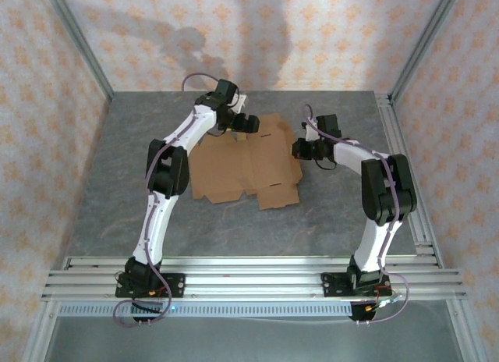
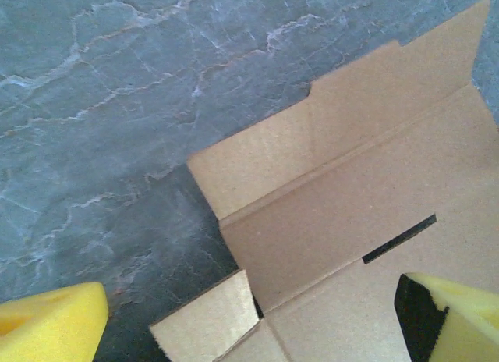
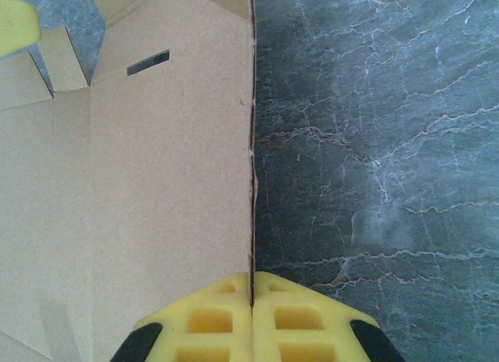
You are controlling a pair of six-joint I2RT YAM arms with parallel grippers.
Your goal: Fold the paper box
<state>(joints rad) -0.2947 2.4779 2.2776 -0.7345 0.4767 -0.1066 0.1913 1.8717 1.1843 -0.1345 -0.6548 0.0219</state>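
The paper box (image 1: 248,163) lies unfolded and mostly flat on the grey table (image 1: 109,190), between the two arms. The left gripper (image 1: 248,122) hovers over its far corner with fingers (image 2: 51,324) spread wide, holding nothing. The right gripper (image 1: 299,150) sits at its right edge, fingers (image 3: 210,323) pressed together, the cardboard's edge running into their seam; it seems to be pinched.

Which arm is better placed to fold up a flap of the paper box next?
Probably the right: the left gripper is still open above a corner flap of the paper box. The right gripper is shut on the box's right edge and can fold it up without opening first.
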